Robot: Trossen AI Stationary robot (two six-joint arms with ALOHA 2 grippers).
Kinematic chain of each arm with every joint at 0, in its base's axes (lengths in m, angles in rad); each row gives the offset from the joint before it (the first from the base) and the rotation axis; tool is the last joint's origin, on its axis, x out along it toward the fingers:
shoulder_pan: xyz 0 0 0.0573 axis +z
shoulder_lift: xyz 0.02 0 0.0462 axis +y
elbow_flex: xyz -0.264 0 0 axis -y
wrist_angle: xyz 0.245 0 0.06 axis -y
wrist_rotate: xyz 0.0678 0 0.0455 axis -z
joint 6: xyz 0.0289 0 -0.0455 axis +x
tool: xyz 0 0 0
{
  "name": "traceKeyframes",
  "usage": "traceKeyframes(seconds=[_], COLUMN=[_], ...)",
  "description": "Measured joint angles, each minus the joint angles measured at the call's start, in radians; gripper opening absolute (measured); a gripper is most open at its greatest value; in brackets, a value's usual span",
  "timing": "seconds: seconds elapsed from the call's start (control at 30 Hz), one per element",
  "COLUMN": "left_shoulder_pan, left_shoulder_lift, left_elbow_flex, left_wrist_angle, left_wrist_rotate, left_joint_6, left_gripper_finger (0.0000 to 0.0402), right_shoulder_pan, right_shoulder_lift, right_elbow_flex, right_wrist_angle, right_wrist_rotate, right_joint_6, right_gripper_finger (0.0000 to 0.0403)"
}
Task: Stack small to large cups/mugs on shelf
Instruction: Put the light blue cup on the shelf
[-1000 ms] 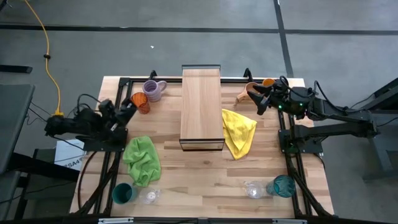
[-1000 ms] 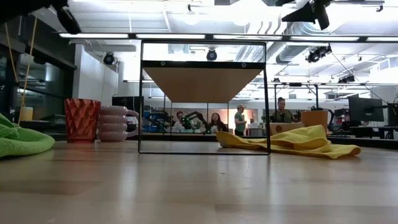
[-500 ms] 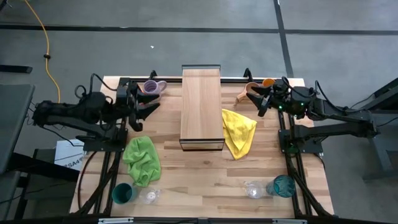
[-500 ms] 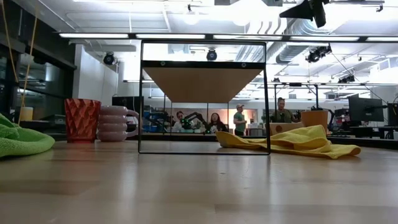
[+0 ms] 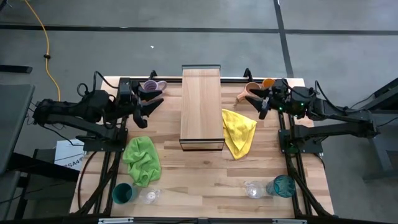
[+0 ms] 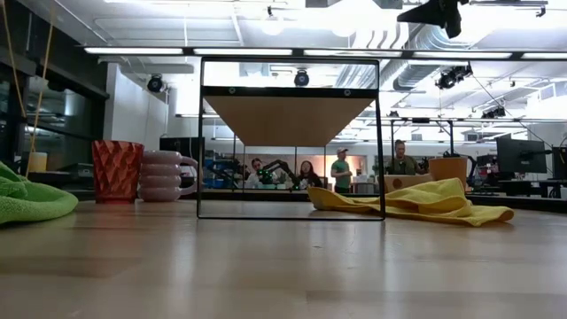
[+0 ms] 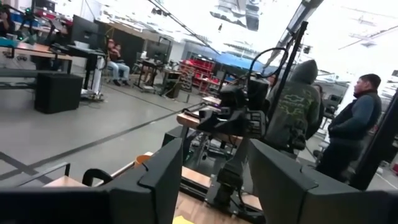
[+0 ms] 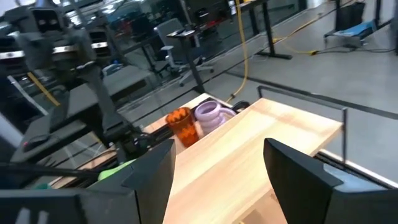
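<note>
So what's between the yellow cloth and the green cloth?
In the high view, the shelf stands between the yellow cloth and the green cloth, with bare table between it and the green cloth.

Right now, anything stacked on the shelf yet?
No. The shelf top is bare in the high view; the lavender mug and amber tumbler stand on the table.

Light matt wood shelf (image 5: pixel 201 106); faceted glossy amber-orange tumbler (image 6: pixel 117 171); soft yellow cloth (image 5: pixel 239 132).
</note>
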Motion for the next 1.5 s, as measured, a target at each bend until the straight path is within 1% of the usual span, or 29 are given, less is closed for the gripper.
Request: traceKeyframes(seconds=[0.07, 0.13, 0.2, 0.3, 0.37, 0.43, 0.5, 0.57, 0.67, 0.73, 0.83, 0.9, 0.97, 1.03, 1.1, 1.23, 1.5], left_shoulder_pan=[0.000, 0.000, 0.000, 0.000, 0.000, 0.000, 0.000, 0.000, 0.000, 0.000, 0.000, 0.000, 0.000, 0.000, 0.000, 0.000, 0.000], left_shoulder_lift=[0.000, 0.000, 0.000, 0.001, 0.001, 0.001, 0.001, 0.001, 0.001, 0.001, 0.001, 0.001, 0.001, 0.001, 0.001, 0.001, 0.001], left_elbow_flex=[0.000, 0.000, 0.000, 0.000, 0.000, 0.000, 0.000, 0.000, 0.000, 0.000, 0.000, 0.000, 0.000, 0.000, 0.000, 0.000, 0.000], left_wrist_angle=[-0.001, -0.002, -0.006, -0.032, -0.042, -0.048, -0.059, -0.063, -0.063, -0.064, -0.064, -0.066, -0.069, -0.076, -0.081, -0.083, -0.083], left_wrist_rotate=[-0.003, -0.003, -0.003, -0.003, -0.003, -0.003, -0.003, -0.003, -0.003, -0.003, -0.003, -0.003, -0.003, -0.003, -0.003, -0.003, -0.003], left_joint_6=[0.002, 0.003, 0.004, 0.005, 0.004, 0.004, 0.004, 0.004, 0.004, 0.004, 0.004, 0.004, 0.005, 0.005, 0.004, 0.004, 0.004], left_gripper_finger=[0.0160, 0.0156, 0.0152, 0.0152, 0.0152, 0.0152, 0.0152, 0.0152, 0.0150, 0.0150, 0.0150, 0.0150, 0.0150, 0.0150, 0.0150, 0.0150, 0.0150], right_shoulder_pan=[0.000, 0.000, 0.007, 0.049, 0.098, 0.166, 0.251, 0.349, 0.503, 0.608, 0.755, 0.843, 0.912, 0.962, 1.009, 1.079, 1.150], right_shoulder_lift=[0.001, 0.018, 0.061, 0.161, 0.231, 0.290, 0.334, 0.361, 0.382, 0.392, 0.399, 0.407, 0.418, 0.430, 0.445, 0.483, 0.559], right_elbow_flex=[0.007, 0.062, 0.165, 0.349, 0.452, 0.524, 0.571, 0.590, 0.581, 0.556, 0.498, 0.456, 0.417, 0.383, 0.355, 0.342, 0.342], right_wrist_angle=[-0.016, -0.121, -0.308, -0.652, -0.858, -1.015, -1.122, -1.178, -1.206, -1.218, -1.206, -1.198, -1.191, -1.164, -1.123, -1.077, -1.019], right_wrist_rotate=[-0.022, -0.061, -0.117, -0.221, -0.286, -0.356, -0.416, -0.446, -0.449, -0.425, -0.347, -0.283, -0.251, -0.250, -0.271, -0.277, -0.277], right_joint_6=[0.000, 0.004, 0.035, 0.103, 0.141, 0.188, 0.247, 0.310, 0.411, 0.490, 0.601, 0.637, 0.655, 0.672, 0.677, 0.672, 0.664], right_gripper_finger=[0.0236, 0.0236, 0.0236, 0.0236, 0.0236, 0.0236, 0.0236, 0.0236, 0.0236, 0.0236, 0.0236, 0.0236, 0.0236, 0.0236, 0.0236, 0.0236, 0.0236])
